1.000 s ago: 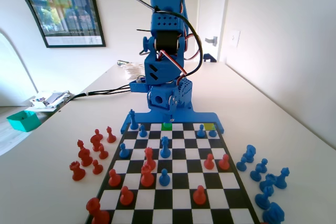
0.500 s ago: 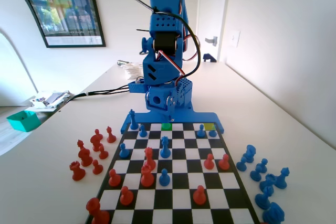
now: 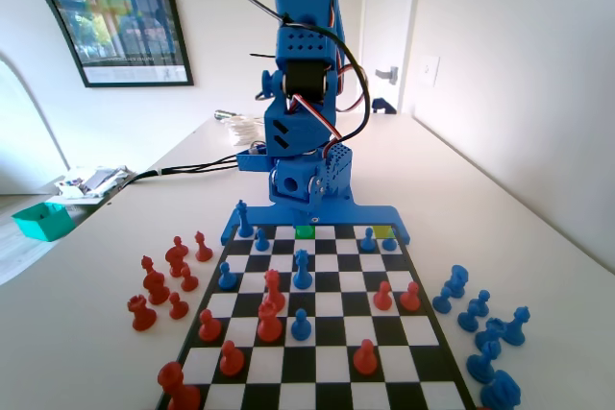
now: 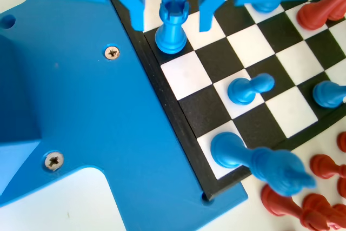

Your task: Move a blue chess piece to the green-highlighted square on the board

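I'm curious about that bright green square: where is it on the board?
In the fixed view, the green-highlighted square is in the board's far row, just below the blue arm's base, right of a small blue piece.

A white table (image 3: pixel 538 237) carried the board (image 3: pixel 317 319) at centre frame, captured red pieces (image 3: pixel 163 280) at lower left, blue pieces (image 3: pixel 480 324) at lower right, and a teal tray (image 3: pixel 43 220) at the left edge.

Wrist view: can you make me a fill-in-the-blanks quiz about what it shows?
The blue rook stands on a ___ square. The jaws flank it without touching, so they are ___. The pieces lying off the board at its corner are coloured ___.
Missing words: black; open; red.
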Available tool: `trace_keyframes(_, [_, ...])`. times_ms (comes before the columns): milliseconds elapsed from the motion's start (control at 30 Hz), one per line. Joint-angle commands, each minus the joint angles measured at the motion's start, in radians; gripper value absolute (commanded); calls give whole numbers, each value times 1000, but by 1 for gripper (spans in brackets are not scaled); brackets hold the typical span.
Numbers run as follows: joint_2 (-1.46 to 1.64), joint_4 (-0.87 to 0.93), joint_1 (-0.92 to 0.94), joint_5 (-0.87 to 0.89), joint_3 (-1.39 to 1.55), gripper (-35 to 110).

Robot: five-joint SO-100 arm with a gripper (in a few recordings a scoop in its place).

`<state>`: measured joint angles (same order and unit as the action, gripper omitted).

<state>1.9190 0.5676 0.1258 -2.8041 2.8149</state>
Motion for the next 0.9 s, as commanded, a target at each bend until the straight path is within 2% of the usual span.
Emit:
trace_keyframes(0, [17,25,15,-12,-26,19])
trace_keyframes(133, [25,100,18,-15,-87,19])
trace_keyframes(467, [74,522,-26,114,-445,17])
trace_keyframes(733, [181,808,-118,385,-675,1])
trace_keyframes(867, [233,933,-176,566,-784,1])
